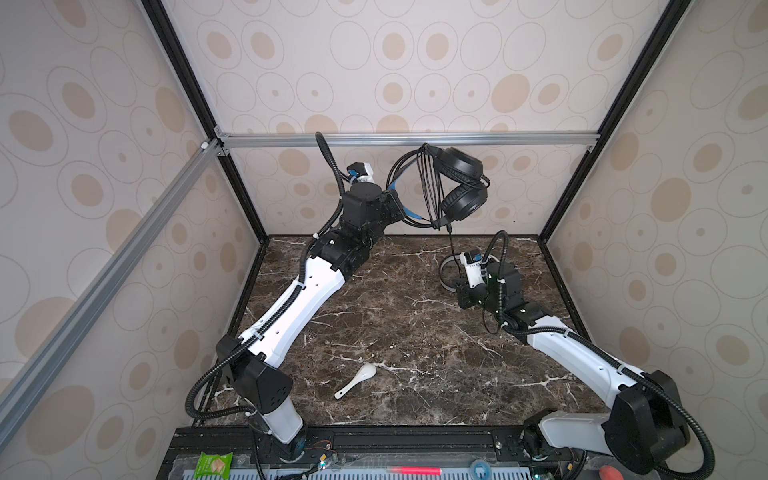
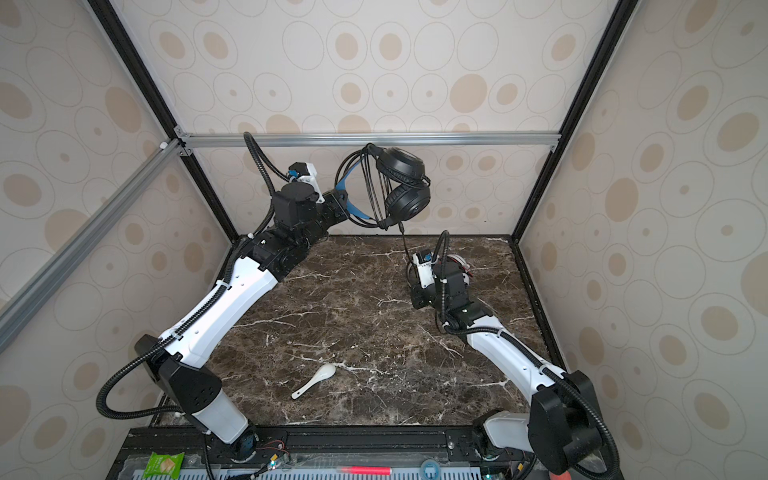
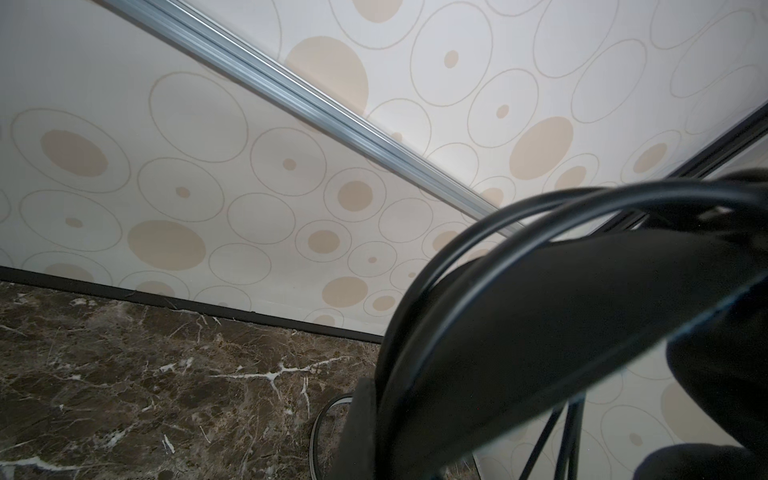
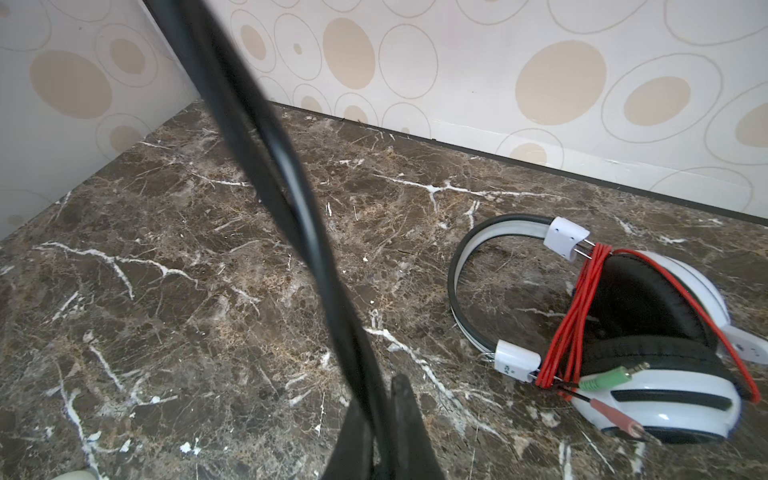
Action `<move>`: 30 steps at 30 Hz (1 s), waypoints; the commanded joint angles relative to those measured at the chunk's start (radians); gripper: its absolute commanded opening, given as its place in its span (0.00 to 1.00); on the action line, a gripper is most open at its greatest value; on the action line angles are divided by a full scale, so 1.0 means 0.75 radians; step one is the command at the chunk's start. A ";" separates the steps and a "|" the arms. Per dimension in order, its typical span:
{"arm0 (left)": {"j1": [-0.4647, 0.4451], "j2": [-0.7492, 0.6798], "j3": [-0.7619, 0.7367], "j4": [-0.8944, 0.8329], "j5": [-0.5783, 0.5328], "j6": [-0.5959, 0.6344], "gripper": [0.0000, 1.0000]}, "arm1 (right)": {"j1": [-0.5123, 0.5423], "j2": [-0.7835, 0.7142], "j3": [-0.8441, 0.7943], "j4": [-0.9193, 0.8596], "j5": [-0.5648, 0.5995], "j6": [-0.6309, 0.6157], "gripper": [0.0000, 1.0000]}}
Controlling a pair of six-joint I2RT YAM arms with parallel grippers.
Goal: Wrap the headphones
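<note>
The black headphones hang in the air near the back wall, with a blue inner headband. My left gripper is shut on their headband. Their thin black cable loops several times across the frame, then drops to my right gripper, which is shut on it low over the table. The white-and-black headphones lie on the table beyond that gripper, their red cable wound round them.
A white ceramic spoon lies on the marble table toward the front. Patterned walls and an aluminium rail close in the back. A green packet and a pink marker sit below the front edge.
</note>
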 commanded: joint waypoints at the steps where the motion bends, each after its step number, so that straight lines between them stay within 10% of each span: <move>1: 0.004 0.021 0.127 0.209 -0.066 -0.141 0.00 | 0.048 -0.015 -0.049 -0.077 0.055 0.014 0.00; 22: 0.000 0.202 0.050 0.124 -0.357 0.112 0.00 | 0.202 -0.117 -0.002 -0.178 -0.015 -0.066 0.00; 30: 0.010 0.203 -0.011 0.202 -0.236 0.019 0.00 | 0.240 -0.119 0.007 -0.186 -0.073 -0.054 0.00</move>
